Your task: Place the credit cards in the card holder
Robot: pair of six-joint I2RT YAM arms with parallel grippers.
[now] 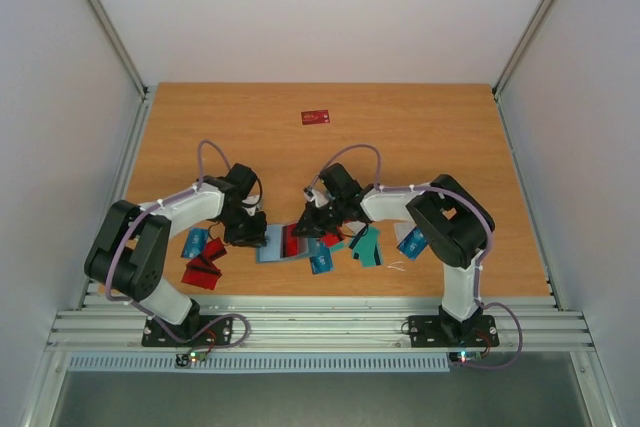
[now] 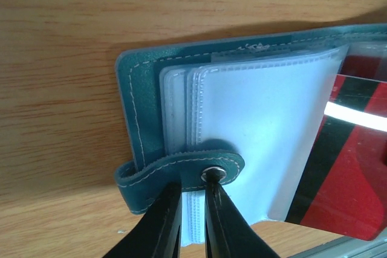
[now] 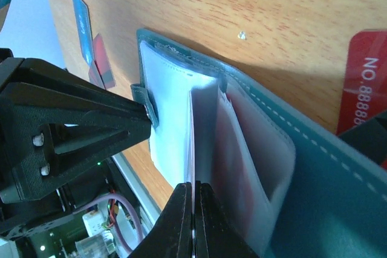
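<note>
Teal card holder (image 1: 275,247) near front of table (image 1: 420,137)

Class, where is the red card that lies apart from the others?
In the top view, the red card lies far back on the table, about midway across, well beyond the card holder.

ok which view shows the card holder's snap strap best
Left wrist: the snap strap fills the lower middle, stitching and metal stud sharp, the left pincer's tips over it. Right wrist shows the strap small and edge-on. Top view: only the card holder, strap hidden.
</note>
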